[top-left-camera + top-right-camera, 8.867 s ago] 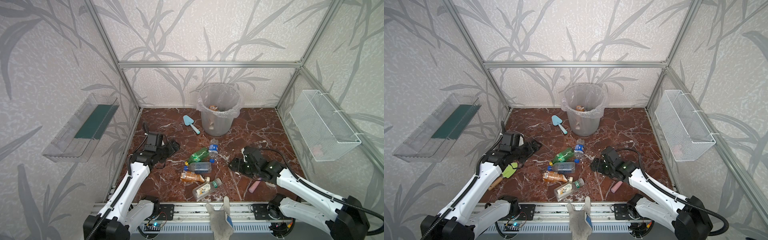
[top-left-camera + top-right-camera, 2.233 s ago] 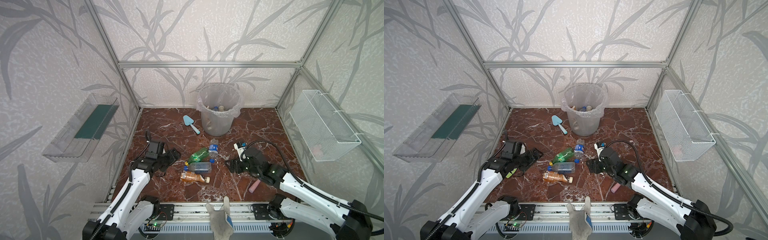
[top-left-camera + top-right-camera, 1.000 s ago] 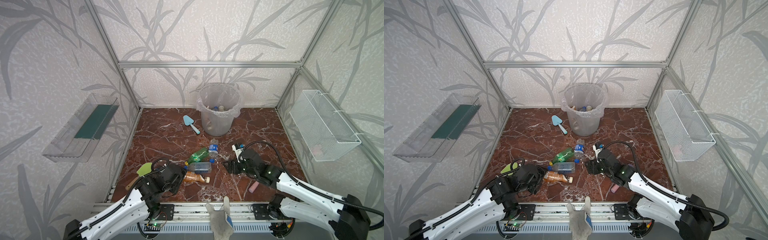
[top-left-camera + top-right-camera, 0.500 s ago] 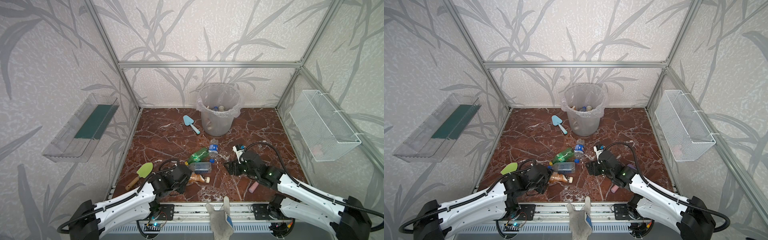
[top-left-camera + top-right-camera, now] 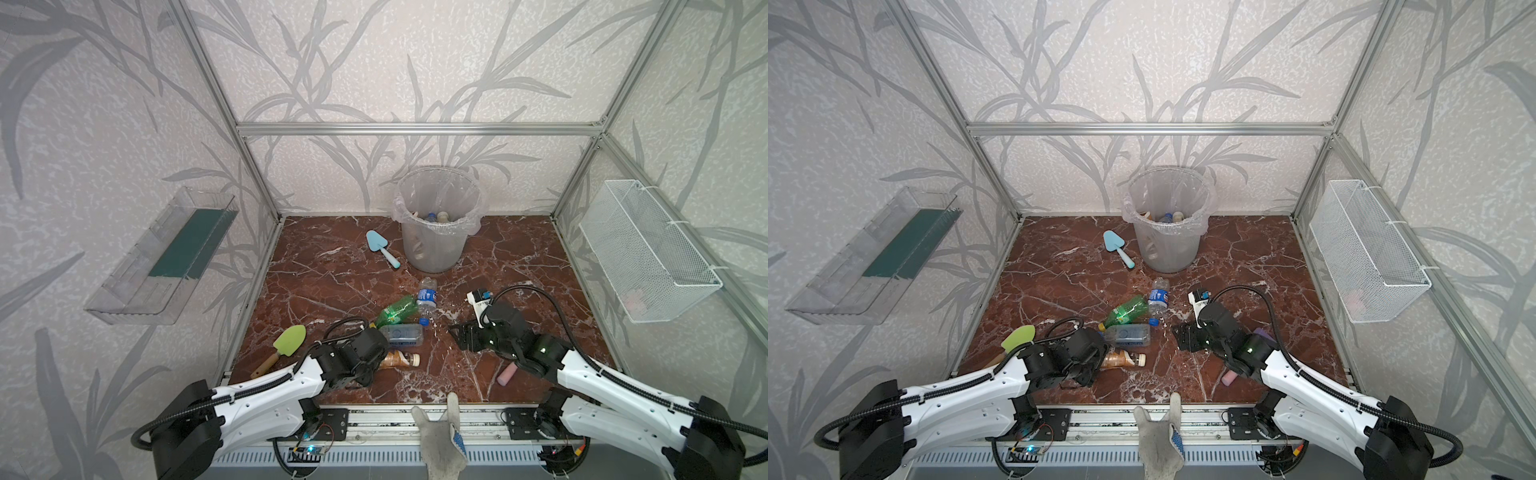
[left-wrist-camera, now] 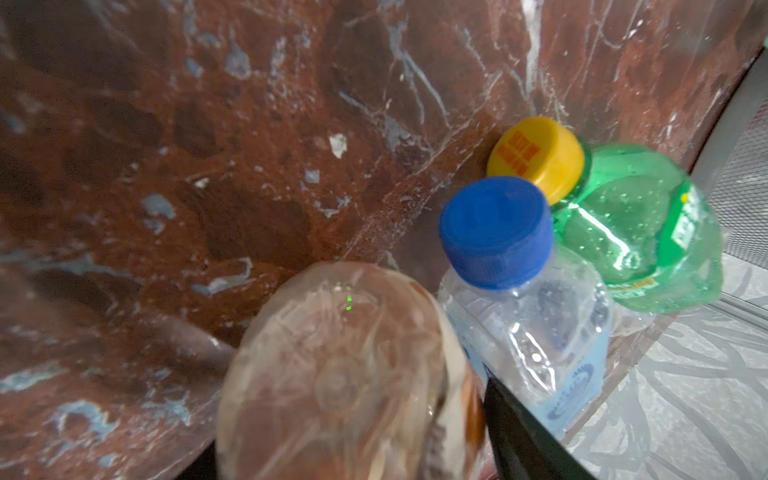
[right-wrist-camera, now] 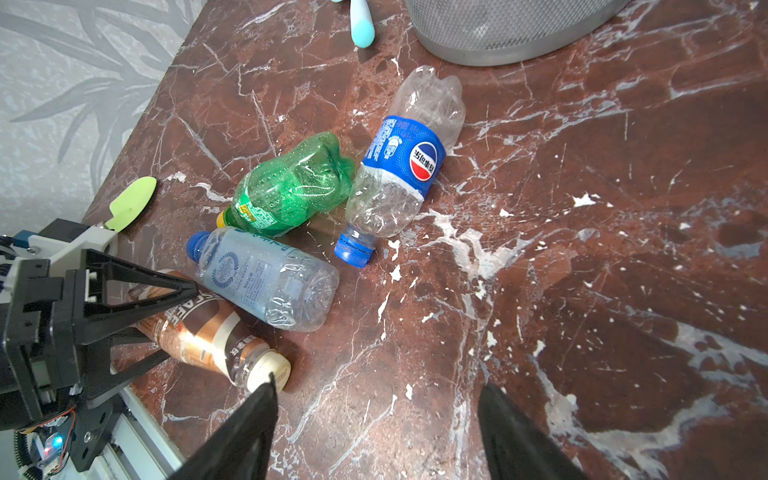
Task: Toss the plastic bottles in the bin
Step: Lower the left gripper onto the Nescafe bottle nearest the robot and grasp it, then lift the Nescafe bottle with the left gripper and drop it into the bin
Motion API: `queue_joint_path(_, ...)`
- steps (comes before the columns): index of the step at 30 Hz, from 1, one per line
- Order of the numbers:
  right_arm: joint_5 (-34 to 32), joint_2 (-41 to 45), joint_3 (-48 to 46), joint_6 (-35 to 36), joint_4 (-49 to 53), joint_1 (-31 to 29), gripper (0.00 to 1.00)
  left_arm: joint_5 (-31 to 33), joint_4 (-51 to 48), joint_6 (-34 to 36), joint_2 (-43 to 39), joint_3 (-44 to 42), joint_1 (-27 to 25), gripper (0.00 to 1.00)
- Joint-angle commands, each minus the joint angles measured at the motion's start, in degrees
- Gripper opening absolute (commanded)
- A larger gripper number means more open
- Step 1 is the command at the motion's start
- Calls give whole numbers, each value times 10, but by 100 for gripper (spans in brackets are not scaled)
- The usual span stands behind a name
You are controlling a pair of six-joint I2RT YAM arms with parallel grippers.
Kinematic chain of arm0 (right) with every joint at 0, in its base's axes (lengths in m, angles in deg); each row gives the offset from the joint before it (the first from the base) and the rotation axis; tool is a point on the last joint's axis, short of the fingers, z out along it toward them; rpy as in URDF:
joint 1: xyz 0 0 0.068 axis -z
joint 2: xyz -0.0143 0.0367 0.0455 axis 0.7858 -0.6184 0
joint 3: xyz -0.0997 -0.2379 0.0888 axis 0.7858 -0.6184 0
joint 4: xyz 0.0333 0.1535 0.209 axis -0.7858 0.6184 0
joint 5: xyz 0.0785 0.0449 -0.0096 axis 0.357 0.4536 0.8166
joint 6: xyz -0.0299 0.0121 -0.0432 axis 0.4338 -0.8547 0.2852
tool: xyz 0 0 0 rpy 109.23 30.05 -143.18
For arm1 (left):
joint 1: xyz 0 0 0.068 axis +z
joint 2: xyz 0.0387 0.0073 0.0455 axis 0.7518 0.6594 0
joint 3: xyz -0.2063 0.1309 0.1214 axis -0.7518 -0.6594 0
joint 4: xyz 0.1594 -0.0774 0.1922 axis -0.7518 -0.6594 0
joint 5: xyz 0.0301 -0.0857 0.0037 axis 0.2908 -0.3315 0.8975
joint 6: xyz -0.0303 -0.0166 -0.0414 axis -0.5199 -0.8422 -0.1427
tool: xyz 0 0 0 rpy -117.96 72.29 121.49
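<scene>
Several plastic bottles lie in a cluster on the marble floor: a brown coffee bottle (image 5: 400, 360) (image 7: 208, 328), a clear blue-capped one (image 5: 401, 334) (image 6: 532, 324), a green yellow-capped one (image 5: 397, 309) (image 6: 636, 232) and a blue-labelled cola one (image 5: 427, 297) (image 7: 403, 162). My left gripper (image 5: 376, 360) (image 5: 1096, 360) (image 6: 349, 424) lies low at the front left, its fingers against both sides of the brown bottle's base end. To the right of the cluster, my right gripper (image 5: 459, 336) (image 7: 378, 386) is open and empty. The bin (image 5: 434, 249) (image 5: 1167, 249) stands at the back with bottles inside.
A light-blue trowel (image 5: 380, 247) lies left of the bin and a green toy shovel (image 5: 286, 343) at the front left. A pink handle (image 5: 507, 375) shows by my right arm. A wire basket (image 5: 648, 257) and a clear tray (image 5: 162, 257) hang on the side walls.
My left arm has swung in from the left to the brown bottle, and its jaws have narrowed around it. The right gripper has hardly moved.
</scene>
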Motion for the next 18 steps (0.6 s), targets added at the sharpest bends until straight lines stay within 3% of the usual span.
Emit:
queue_joint_path(1, -6, 3, -5, 8, -11, -3, 76, -11, 0, -18, 15, 13, -1, 73)
queue_joint_path(7, -7, 6, -9, 8, -12, -3, 76, -17, -13, -14, 9, -3, -1, 65)
queue_joint_path(18, -3, -4, -8, 7, -20, -4, 74, 7, -104, 7, -93, -29, -1, 46)
